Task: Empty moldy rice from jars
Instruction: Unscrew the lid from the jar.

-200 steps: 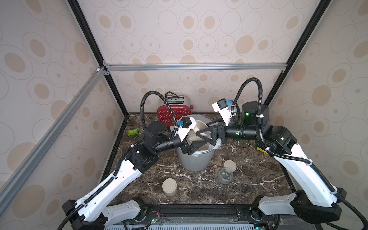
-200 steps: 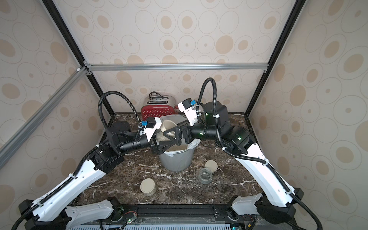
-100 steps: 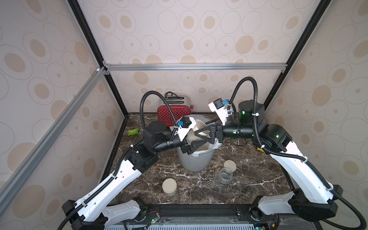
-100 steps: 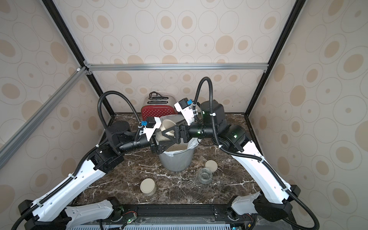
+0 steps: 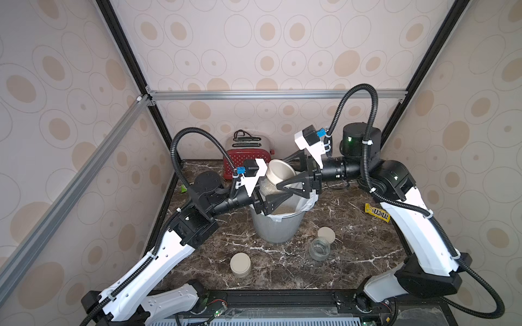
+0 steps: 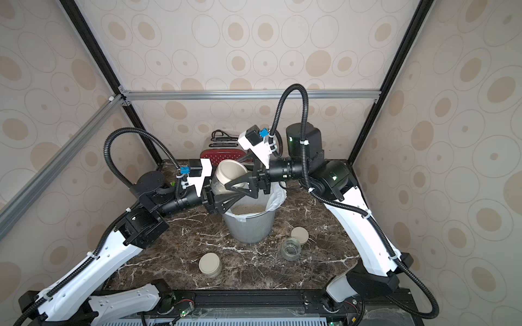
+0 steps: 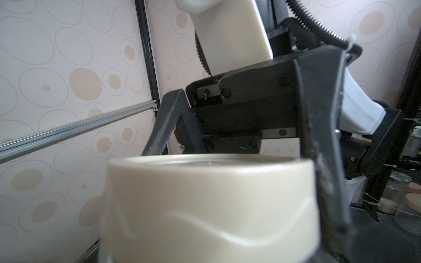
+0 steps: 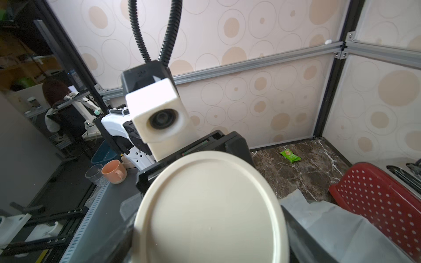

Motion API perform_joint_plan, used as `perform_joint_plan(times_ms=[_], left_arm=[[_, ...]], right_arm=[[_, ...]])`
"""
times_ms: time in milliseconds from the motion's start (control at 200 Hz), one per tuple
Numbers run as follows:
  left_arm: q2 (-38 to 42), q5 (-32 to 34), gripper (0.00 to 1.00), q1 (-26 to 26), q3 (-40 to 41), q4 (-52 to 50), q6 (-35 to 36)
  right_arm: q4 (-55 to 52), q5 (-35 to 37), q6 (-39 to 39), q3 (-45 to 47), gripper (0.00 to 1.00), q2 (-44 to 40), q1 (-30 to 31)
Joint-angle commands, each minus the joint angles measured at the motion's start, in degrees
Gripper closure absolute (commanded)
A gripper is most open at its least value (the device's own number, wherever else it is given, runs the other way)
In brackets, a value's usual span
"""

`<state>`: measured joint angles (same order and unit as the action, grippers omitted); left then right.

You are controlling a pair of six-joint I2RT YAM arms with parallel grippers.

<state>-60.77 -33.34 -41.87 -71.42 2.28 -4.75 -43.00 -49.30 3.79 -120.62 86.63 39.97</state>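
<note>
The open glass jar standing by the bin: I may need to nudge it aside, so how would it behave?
The open jar looks empty and glass: probably light but breakable. Squat and upright on the marble tabletop, it should slide rather than tip under a low push.

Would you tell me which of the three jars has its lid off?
The clear jar on the table beside its loose lid; the other table jar and the jar held over the bin are capped.

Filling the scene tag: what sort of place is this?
Probably a mock kitchen counter inside a lab robot cell: marble-look top, red toaster, wallpapered panels on aluminium rails. A person sits in the room beyond.
</note>
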Motion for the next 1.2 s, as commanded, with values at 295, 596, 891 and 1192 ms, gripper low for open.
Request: perform_joint_plan(times_ms=[295,596,891,1192], left_arm=[[-0.02,-3.95,0.58,-0.67,0.03,3.69,-2.44],[0.29,-3.75,0.58,-0.75,1.04,4.87,-3.79],[-0.05,-4.08,0.58,-0.71,0.75,4.66,-4.02],[0.49,-3.44,0.58,-0.67,1.06,4.2,-3.51]], right_arm=[[2.0,-13.38,5.3,-2.25,0.45,-0.23,-2.13],[6.62,-15.38,2.64,-0.14,0.49,-0.82,-3.75],[7.14,-16.44,2.44,-0.89,0.51,-1.04,-5.55],[5.56,-13.73,3.45,-0.37,0.53,-2.17,-6.24]])
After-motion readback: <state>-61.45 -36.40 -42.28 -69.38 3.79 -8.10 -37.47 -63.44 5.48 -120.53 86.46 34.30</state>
